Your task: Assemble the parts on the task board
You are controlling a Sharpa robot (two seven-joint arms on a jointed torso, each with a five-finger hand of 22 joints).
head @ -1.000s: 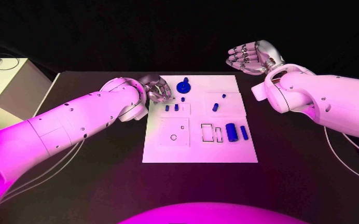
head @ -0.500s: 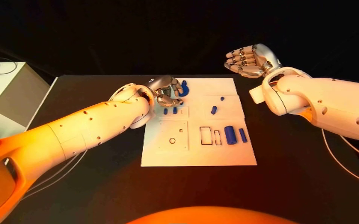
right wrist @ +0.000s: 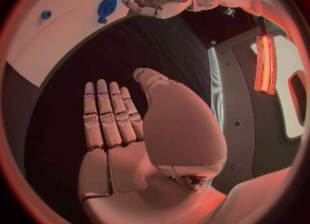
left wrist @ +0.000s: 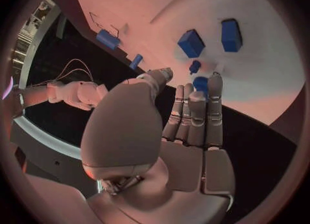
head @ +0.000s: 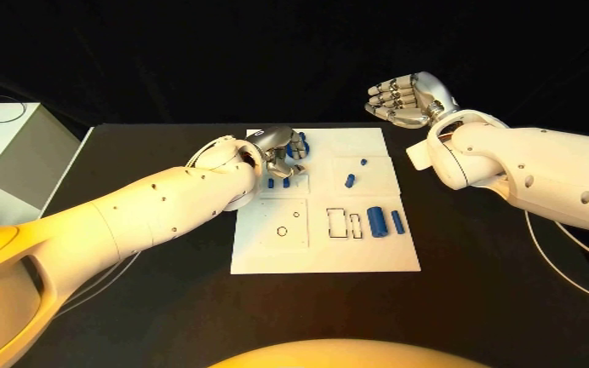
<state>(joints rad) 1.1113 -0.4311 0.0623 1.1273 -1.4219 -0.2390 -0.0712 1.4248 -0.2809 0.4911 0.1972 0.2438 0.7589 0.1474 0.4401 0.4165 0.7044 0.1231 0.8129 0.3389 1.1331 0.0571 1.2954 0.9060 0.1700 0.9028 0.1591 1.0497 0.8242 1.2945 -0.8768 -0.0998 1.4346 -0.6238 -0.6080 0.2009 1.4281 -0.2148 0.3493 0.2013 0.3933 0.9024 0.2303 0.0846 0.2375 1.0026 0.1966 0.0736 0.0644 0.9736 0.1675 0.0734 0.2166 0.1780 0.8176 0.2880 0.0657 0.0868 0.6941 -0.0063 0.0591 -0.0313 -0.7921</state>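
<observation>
Near part of the task board (head: pixel 323 253): this end of the white plate is bare. Just past it are two thin slot outlines and a small round hole.

Parts by the slots: two blue pegs (head: pixel 386 221) lie flat at about 3 o'clock on the board. They are loose, so a bump could make them roll.

Middle parts: two small blue blocks (head: pixel 278 182) sit at about 10 o'clock, just under the left hand. Another small blue piece (head: pixel 350 181) lies at about 1 o'clock.

Left hand (head: pixel 277 148): it hovers low over the far left corner of the board, at about 11 o'clock. Its fingers (left wrist: pixel 197 113) are straight and close together, and they hold nothing. A blue round part (left wrist: pixel 201 85) lies just past the fingertips.

What could go wrong: I think the flat fingers could push the round part away and not catch it. The arm is low and could sweep the small blocks off their spot.

Right hand (head: pixel 406 99): it is lifted up at about 1 o'clock, off the board. Its fingers are nearly straight and hold nothing.

Desk (head: pixel 491 283): black and flat.

Room: dark behind the desk.
</observation>
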